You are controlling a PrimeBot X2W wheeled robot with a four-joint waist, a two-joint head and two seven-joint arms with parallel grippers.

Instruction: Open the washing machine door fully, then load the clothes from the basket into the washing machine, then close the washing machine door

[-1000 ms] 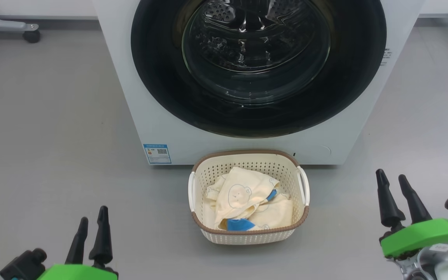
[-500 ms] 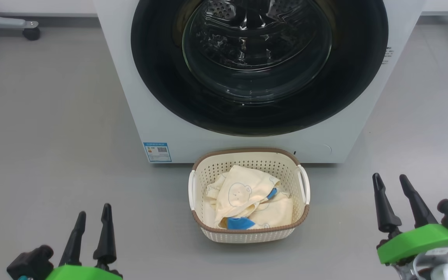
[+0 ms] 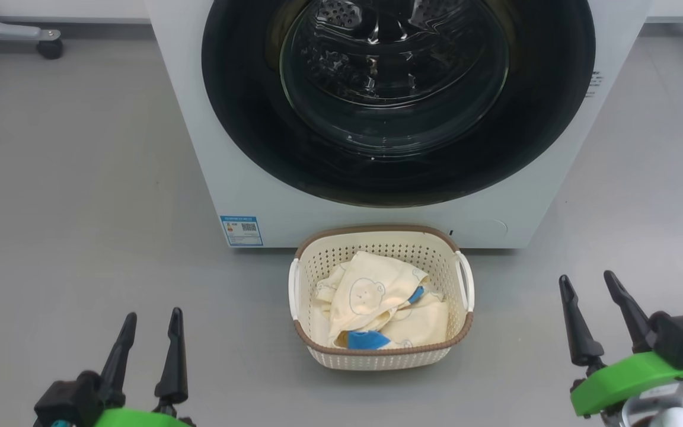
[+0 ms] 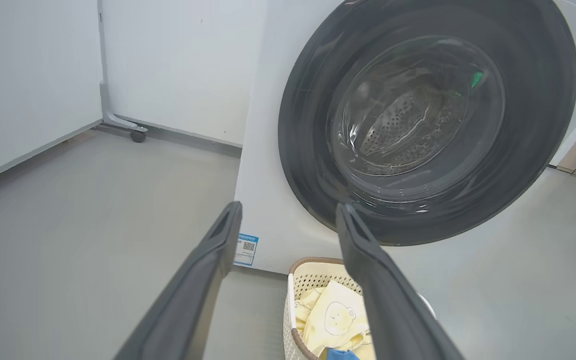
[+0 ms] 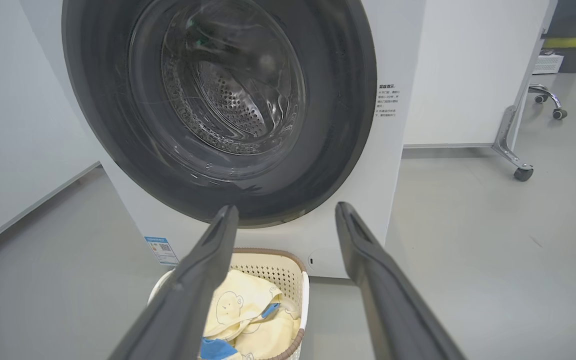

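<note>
Nothing legible at this res.; washing machine (image 3: 187, 118) has a small blue-edged label sticker (image 3: 241, 230) at its front lower-left corner, w/ a QR code (image 3: 249, 226) on the right half and a yellow-orange patch on the left, its print too small to read; a block of small dark print (image 5: 387, 100), several short lines, sits on the white front just right of the washing machine door (image 5: 343, 125); chars can't be made out.

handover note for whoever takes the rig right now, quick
Left gripper: open, empty, low on the left, touching nothing.
Right gripper: open, empty, low on the right, touching nothing.
Door: shut on the washing machine.
Basket: on the floor right in front of the machine, clothes inside.
Done: nothing yet.
Left: open the door fully, load the clothes, close the door.
</note>
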